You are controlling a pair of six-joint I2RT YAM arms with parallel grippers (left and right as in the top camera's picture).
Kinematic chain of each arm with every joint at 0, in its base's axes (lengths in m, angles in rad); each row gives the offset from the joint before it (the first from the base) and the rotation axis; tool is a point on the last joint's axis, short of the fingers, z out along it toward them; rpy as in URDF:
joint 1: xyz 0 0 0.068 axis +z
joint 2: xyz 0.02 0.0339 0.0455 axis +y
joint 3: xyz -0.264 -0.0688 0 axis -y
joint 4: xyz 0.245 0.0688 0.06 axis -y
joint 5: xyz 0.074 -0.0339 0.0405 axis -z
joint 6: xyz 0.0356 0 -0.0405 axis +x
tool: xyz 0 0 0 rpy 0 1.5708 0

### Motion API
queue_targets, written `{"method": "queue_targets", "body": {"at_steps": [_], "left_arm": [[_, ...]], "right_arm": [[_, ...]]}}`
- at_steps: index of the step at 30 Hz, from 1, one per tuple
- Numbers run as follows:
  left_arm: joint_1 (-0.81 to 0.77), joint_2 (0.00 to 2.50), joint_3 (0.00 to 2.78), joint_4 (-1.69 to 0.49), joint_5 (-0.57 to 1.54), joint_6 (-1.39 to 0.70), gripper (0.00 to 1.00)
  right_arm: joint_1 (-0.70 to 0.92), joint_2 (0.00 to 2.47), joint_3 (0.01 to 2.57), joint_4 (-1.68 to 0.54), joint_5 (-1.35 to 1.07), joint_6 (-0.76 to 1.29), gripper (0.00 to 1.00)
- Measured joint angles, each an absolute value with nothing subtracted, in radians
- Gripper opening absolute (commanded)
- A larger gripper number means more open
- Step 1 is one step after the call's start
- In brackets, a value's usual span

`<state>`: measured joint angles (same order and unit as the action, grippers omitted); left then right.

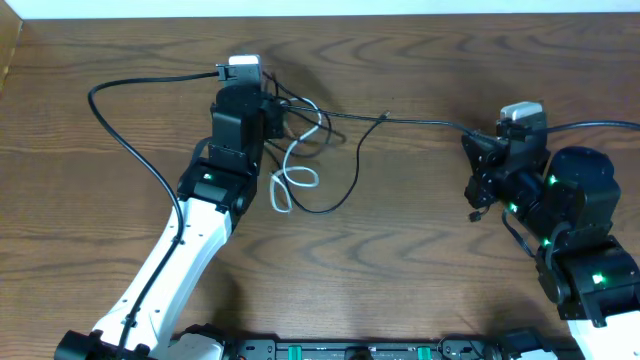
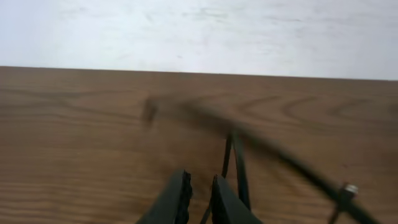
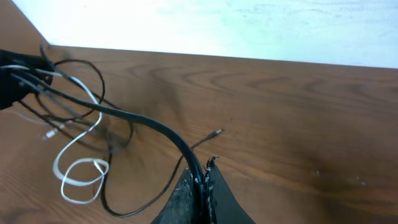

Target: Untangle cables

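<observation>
Brown wooden table point(image 1: 420, 260) (wavy dark grain), pale wall point(image 3: 249, 25) behind

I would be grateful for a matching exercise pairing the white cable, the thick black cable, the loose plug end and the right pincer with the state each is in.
Column one:
A. white cable
B. black cable
C. loose plug end
D. right pincer

Column two:
1. shut
2. bare metal tip lying free, nothing gripping it
3. lying slack in loops
4. held by both pincers, stretched between them

Pairs: A-3; B-4; C-2; D-1
</observation>
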<state>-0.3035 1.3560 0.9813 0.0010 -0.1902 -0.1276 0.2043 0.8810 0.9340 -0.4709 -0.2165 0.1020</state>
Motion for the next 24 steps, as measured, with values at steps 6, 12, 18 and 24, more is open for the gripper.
{"method": "queue_targets", "body": {"at_steps": [6, 12, 18, 24], "left_arm": [[-0.296, 1.356, 0.981, 0.012, -0.054, -0.13, 0.08], [-0.296, 1.356, 0.981, 0.049, 0.165, -0.123, 0.08], [-0.296, 1.356, 0.981, 0.06, 0.421, -0.081, 0.08], [-0.296, 1.356, 0.981, 0.063, 0.604, -0.048, 0.08]], "right_arm": [[0.199, 0.924, 0.934, -0.469, -0.228, 0.1, 0.75], [0.199, 0.989, 0.934, -0.453, -0.324, 0.094, 0.92], [0.204, 1.056, 0.934, -0.408, -0.516, 0.02, 0.92], [0.24, 1.098, 0.934, -0.355, -0.674, -0.061, 0.91]]}}
